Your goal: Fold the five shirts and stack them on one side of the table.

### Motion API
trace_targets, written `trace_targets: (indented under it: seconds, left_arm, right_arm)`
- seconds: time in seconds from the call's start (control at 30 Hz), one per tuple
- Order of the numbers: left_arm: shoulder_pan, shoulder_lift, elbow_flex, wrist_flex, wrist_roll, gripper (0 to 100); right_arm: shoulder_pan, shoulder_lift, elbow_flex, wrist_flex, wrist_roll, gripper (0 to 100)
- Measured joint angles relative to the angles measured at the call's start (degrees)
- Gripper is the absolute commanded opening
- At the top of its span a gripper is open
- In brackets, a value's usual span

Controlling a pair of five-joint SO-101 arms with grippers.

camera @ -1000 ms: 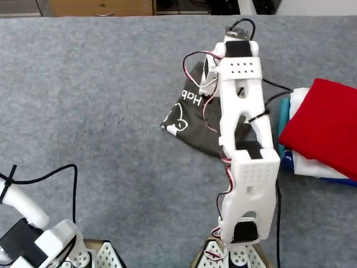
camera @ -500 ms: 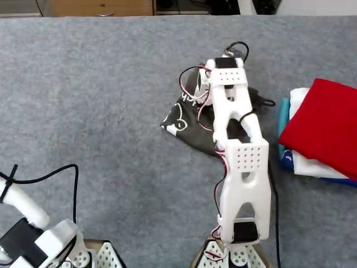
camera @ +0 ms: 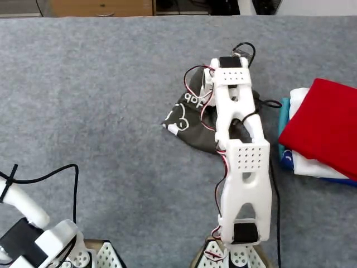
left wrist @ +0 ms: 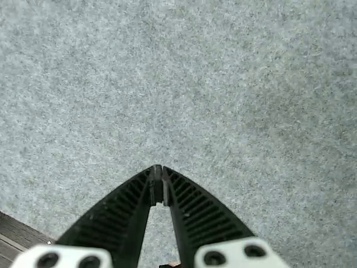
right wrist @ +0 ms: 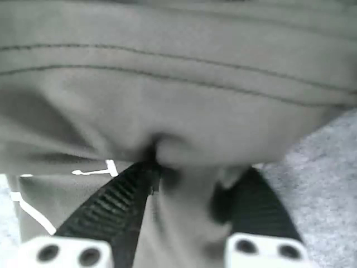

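A dark shirt with a white print lies bunched near the table's middle. My right arm stretches over it, and my right gripper points down into the shirt's far part. In the right wrist view the dark shirt hangs in folds over the black fingers, and my right gripper is closing on a bunch of the cloth. At the right edge, a folded red shirt tops a stack of white, teal and blue folded shirts. My left gripper is shut with nothing in it, over bare grey felt.
Grey felt covers the whole table, with wide free room on the left half. The left arm rests folded at the near left corner with a black cable beside it. A wooden cabinet stands beyond the far edge.
My right arm drew back from its longer reach and sank onto the dark shirt. The shirt's far part has bunched up. The left arm stayed still.
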Motion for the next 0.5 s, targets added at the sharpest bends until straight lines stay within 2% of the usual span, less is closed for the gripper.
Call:
trace_targets:
  seconds: [0.1,0.2,0.5]
  left_arm:
    - [0.0,0.0,0.0,0.0,0.0,2]
    - [0.0,0.0,0.0,0.0,0.0,2]
    - [0.0,0.0,0.0,0.0,0.0,2]
  right_arm:
    - [0.3,0.0,-0.1,0.0,0.0,9.4]
    - [1.8,0.0,-0.5,1.1,1.0,0.0]
    - [2.1,0.5,-10.9,11.6,15.4,0.2]
